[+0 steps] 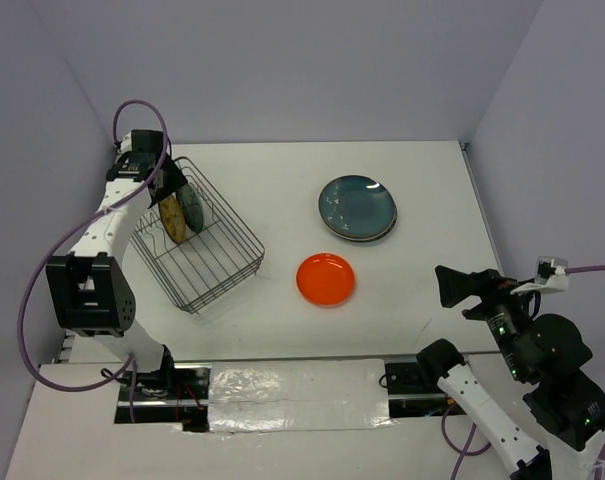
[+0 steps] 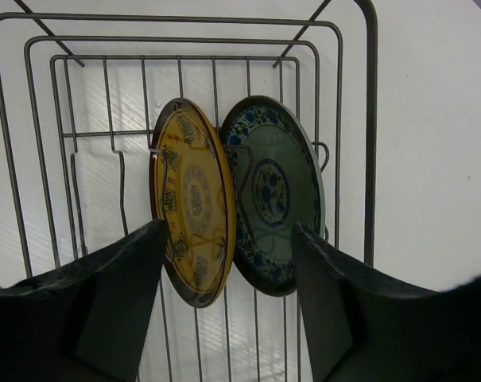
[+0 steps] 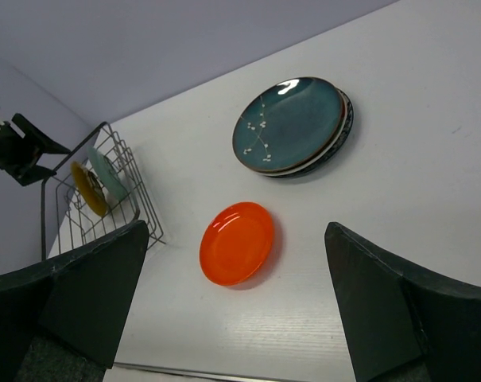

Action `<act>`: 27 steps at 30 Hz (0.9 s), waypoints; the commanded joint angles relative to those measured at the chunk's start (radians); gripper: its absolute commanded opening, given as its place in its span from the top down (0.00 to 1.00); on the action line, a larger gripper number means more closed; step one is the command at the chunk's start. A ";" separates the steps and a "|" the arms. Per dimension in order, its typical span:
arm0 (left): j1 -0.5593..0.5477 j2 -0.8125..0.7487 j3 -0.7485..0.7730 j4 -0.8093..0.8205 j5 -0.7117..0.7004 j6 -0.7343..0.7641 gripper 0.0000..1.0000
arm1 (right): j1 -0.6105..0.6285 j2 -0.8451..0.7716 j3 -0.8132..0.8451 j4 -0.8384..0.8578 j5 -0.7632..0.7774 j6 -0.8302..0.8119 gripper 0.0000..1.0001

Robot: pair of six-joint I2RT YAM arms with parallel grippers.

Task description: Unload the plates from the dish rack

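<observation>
The dish rack (image 1: 207,250) stands at the left of the table. Two small plates stand upright in its far end: a yellowish plate (image 1: 172,219) and a teal-patterned plate (image 1: 190,206), touching each other. My left gripper (image 1: 172,188) is open just above them. In the left wrist view its fingers (image 2: 105,302) straddle the yellowish plate (image 2: 194,203) and the teal-patterned plate (image 2: 278,195) without touching. An orange plate (image 1: 325,278) lies flat mid-table. A dark teal plate (image 1: 357,206) tops a stack at the back. My right gripper (image 1: 450,287) is open and empty, raised at the right.
The right wrist view shows the orange plate (image 3: 237,243), the dark teal stack (image 3: 289,123) and the rack (image 3: 121,208) from afar. The left arm's purple cable (image 1: 132,110) loops over the arm. Grey walls bound the table at the back and both sides.
</observation>
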 commanded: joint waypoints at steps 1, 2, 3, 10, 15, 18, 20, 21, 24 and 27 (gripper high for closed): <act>0.009 0.018 -0.036 0.059 0.017 -0.014 0.28 | 0.005 0.010 -0.017 0.056 -0.020 -0.011 0.01; 0.009 0.021 -0.049 0.067 0.017 -0.019 0.34 | 0.003 0.010 -0.023 0.058 -0.021 -0.011 0.01; 0.009 0.032 -0.055 0.070 0.012 -0.023 0.35 | 0.005 0.012 -0.026 0.061 -0.023 -0.011 0.01; 0.009 0.056 -0.075 0.083 0.028 -0.033 0.62 | 0.006 0.009 -0.037 0.064 -0.031 -0.012 0.01; 0.011 0.043 -0.070 0.078 0.029 -0.023 0.71 | 0.006 0.007 -0.031 0.055 -0.023 -0.022 0.01; 0.011 0.032 -0.070 0.078 0.032 -0.016 0.84 | 0.005 0.010 -0.023 0.053 -0.020 -0.023 0.01; 0.009 0.023 -0.067 0.072 0.031 -0.013 0.95 | 0.005 0.012 -0.022 0.053 -0.021 -0.023 0.01; 0.009 0.018 -0.067 0.073 0.032 -0.011 0.97 | 0.005 0.012 -0.022 0.053 -0.020 -0.023 0.01; 0.009 -0.003 -0.063 0.072 0.028 -0.002 1.00 | 0.003 0.015 -0.023 0.056 -0.024 -0.023 0.01; 0.009 -0.025 -0.052 0.070 0.028 0.023 1.00 | 0.003 0.020 -0.023 0.053 -0.030 -0.022 0.01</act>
